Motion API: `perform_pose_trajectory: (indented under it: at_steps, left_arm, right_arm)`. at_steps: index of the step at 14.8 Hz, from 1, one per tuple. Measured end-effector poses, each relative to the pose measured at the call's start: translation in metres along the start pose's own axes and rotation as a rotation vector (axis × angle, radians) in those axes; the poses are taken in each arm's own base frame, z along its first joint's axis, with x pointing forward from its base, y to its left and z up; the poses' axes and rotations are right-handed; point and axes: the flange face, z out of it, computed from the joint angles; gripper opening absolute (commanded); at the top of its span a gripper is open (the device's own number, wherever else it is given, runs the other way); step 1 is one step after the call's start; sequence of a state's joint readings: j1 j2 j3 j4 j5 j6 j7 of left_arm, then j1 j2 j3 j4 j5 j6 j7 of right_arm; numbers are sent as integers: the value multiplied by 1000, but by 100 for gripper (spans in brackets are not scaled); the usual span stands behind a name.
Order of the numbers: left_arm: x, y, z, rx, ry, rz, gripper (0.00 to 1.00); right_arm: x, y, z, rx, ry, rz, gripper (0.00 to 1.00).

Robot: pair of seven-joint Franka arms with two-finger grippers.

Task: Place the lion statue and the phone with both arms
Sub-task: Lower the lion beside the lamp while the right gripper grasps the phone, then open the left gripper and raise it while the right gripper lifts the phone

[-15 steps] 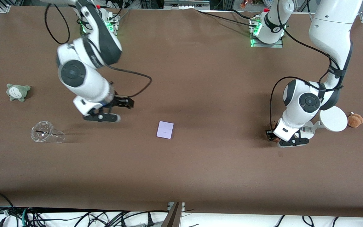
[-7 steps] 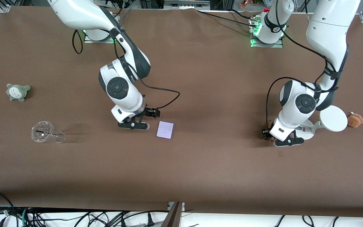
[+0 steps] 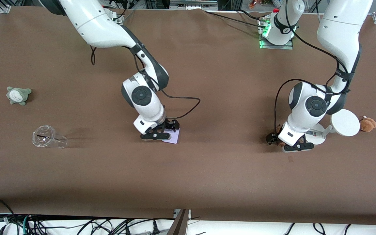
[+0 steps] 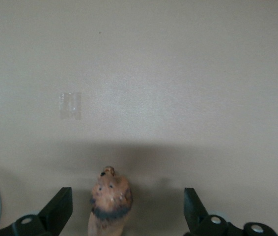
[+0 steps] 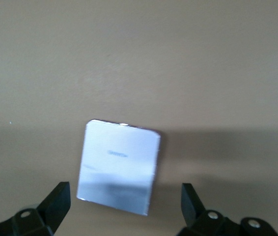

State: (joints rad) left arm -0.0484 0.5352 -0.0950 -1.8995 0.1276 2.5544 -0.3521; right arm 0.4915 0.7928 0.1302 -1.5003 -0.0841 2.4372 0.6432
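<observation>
The phone [image 5: 118, 167], a thin, pale lavender-white, nearly square slab, bears one small mark too faint to read. It lies mid-worktop [image 3: 207, 176], with the right gripper [image 3: 160, 132] low over it, jaws apart. Toward the left arm's end, the orange-brown lion statue [image 4: 110, 201] stands between the left gripper's [image 4: 128, 206] parted jaws.

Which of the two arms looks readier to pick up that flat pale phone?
The right arm. The right gripper hangs open right over the phone, which lies between its fingers in the right wrist view. The left gripper is at the table's other end, open around the lion statue.
</observation>
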Motion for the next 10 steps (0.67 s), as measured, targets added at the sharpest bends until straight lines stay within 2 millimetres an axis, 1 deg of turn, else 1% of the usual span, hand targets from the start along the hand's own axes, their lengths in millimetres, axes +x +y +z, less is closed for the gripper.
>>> perform_pose_trajectory:
  at_steps: [1,3,6,8,10]
  left_arm:
    - [2,2,-15,7,-11,2,100]
    - [6,9,-62,18,-17,12,100]
    - [5,19,-148,46,-38,25,100]
    - [4,16,-211,71,-56,16,100]
    - [4,9,-265,81,-69,-5,100]
  right_arm:
    - [-2,-4,8,0,1,3,100]
    - [-1,-6,19,-4,1,4,100]
    - [6,-2,28,-18,12,0,99]
    - [8,-2,31,-20,16,-2,99]
    - [10,-3,32,-17,20,-1,99]
